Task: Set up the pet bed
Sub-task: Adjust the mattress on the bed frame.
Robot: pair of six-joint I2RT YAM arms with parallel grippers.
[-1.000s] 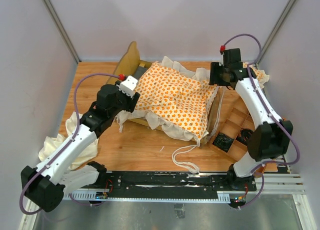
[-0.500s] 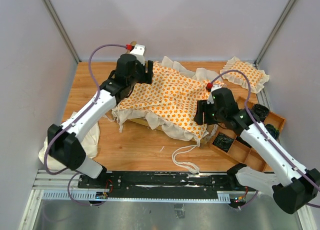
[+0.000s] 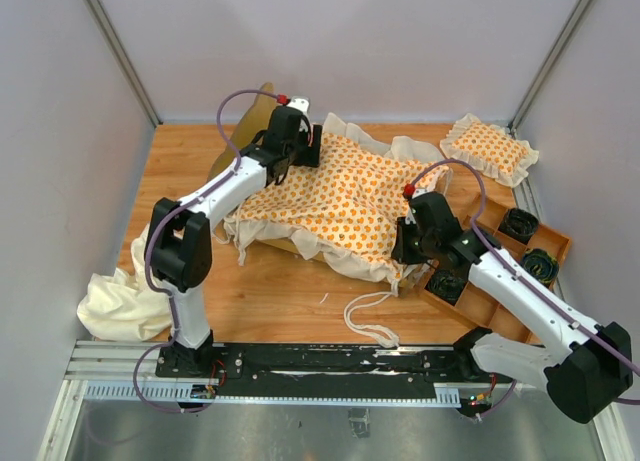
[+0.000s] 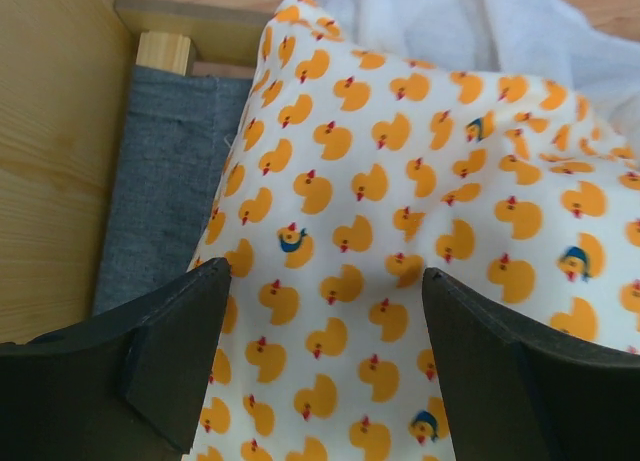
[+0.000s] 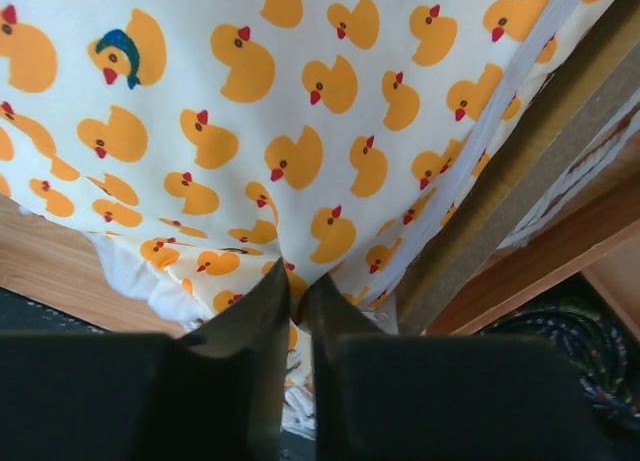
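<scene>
I am fixing the duck cushion on the bed

My right gripper (image 5: 297, 281) pinches the near edge of the cushion (image 3: 340, 196). My left gripper (image 4: 325, 281) hangs wide open over the far end, by the headboard (image 4: 50, 181). The cushion lies crooked on the bed frame (image 3: 250, 121), with the grey base (image 4: 165, 181) showing. Next, I think, a tug to square it. The tray (image 3: 563, 243) crowds my right arm, and the strings (image 3: 368, 321) dangle.

cushion (image 3: 345, 191): soft matt cloth, printed, cream ruffle
bed frame (image 4: 50, 131): pale wood, smooth, matt
bed base (image 4: 165, 181): grey woven fabric, slightly rough
desk (image 3: 280, 291): warm wood, smooth, faint sheen
left tool (image 4: 322, 281): black plastic, matt
</scene>
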